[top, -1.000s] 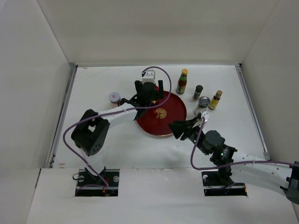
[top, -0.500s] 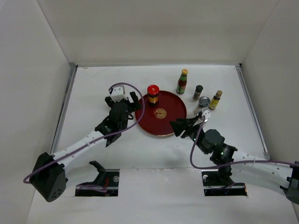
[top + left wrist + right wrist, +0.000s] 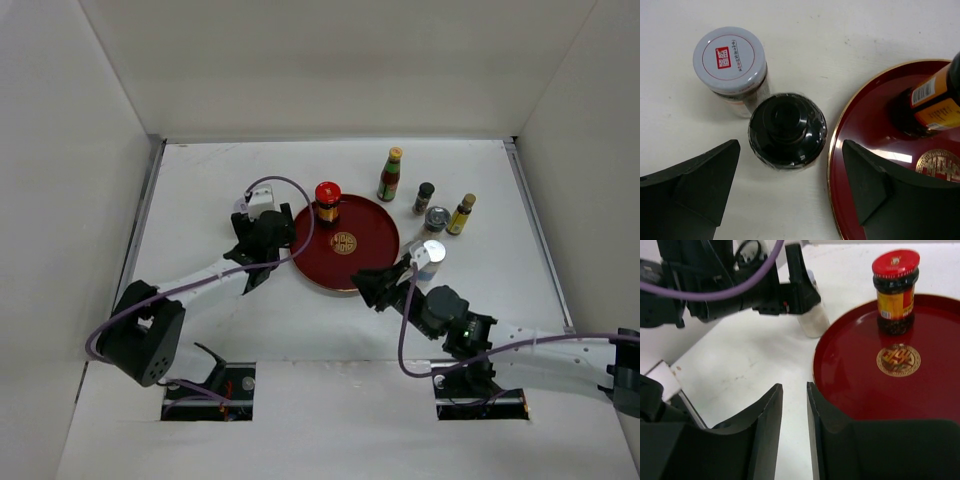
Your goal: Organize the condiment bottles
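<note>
Glass, likely — the squat black-capped jar [image 3: 787,131] stands just left of the round red tray [image 3: 860,130], between the left gripper [image 3: 790,187]'s wide-spread fingers. Rigid, slick, breakable — squeeze its body. Right gripper [image 3: 794,425] nearly closed, empty.

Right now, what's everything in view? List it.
Tray: 1, red, table centre.
Red-cap jar: 1, on the tray's far left part.
Black-cap bottle: 1, on the table left of the tray.
White-lid jar: 1, beside the black-cap bottle.
Yellow-cap bottle: 1, green and red, behind the tray.
Small black-cap bottle: 1, right of it.
Silver-cap jar: 1, right of the tray.
Yellow bottle: 1, far right.
White-top bottle: 1, by the right arm.
Table: white.
Left gripper: open, over the black-cap bottle.
Right gripper: nearly shut, empty.
</note>
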Action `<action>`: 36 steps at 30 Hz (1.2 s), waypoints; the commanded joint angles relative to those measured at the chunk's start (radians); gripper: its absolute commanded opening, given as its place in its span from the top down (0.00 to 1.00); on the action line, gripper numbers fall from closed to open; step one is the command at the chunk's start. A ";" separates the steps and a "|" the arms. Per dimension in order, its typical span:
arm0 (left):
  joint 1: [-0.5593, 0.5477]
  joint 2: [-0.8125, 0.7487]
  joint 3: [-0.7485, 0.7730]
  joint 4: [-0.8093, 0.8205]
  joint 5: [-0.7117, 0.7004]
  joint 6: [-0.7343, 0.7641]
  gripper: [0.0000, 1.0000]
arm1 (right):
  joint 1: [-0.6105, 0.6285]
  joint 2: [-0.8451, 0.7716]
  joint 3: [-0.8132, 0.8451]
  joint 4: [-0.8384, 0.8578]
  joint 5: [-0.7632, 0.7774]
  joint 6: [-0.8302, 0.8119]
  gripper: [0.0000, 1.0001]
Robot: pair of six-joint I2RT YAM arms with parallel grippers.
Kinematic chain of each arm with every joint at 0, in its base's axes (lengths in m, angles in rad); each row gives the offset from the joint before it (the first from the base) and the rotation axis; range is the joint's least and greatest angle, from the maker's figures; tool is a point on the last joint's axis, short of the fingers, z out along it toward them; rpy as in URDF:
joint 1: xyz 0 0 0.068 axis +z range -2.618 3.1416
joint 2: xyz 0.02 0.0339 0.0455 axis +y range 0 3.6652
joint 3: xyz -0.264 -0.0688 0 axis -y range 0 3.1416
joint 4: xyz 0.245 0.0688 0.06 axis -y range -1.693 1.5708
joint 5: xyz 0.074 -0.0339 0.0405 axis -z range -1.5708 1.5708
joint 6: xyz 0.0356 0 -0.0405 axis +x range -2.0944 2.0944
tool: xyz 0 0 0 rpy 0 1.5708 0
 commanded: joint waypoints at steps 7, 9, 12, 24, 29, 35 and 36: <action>0.052 0.059 0.061 0.112 0.029 0.000 0.35 | -0.010 -0.024 0.024 0.058 0.012 -0.012 0.58; 0.057 0.074 0.067 0.106 0.032 -0.005 0.40 | -0.022 -0.056 0.012 0.060 0.012 -0.012 0.56; 0.057 0.061 0.062 0.109 0.038 -0.005 0.50 | -0.041 -0.089 -0.001 0.058 0.005 0.005 0.56; -0.123 -0.223 0.064 0.106 -0.093 0.040 0.65 | -0.056 -0.092 -0.007 0.066 0.018 0.015 0.46; -0.207 -0.130 0.130 0.132 -0.083 0.040 0.65 | -0.087 -0.105 -0.016 0.063 0.019 0.039 0.39; -0.212 0.053 0.200 0.182 -0.036 0.034 0.65 | -0.099 -0.116 -0.024 0.066 0.015 0.045 0.38; -0.210 0.080 0.208 0.193 -0.036 0.035 0.65 | -0.099 -0.116 -0.024 0.066 0.013 0.045 0.38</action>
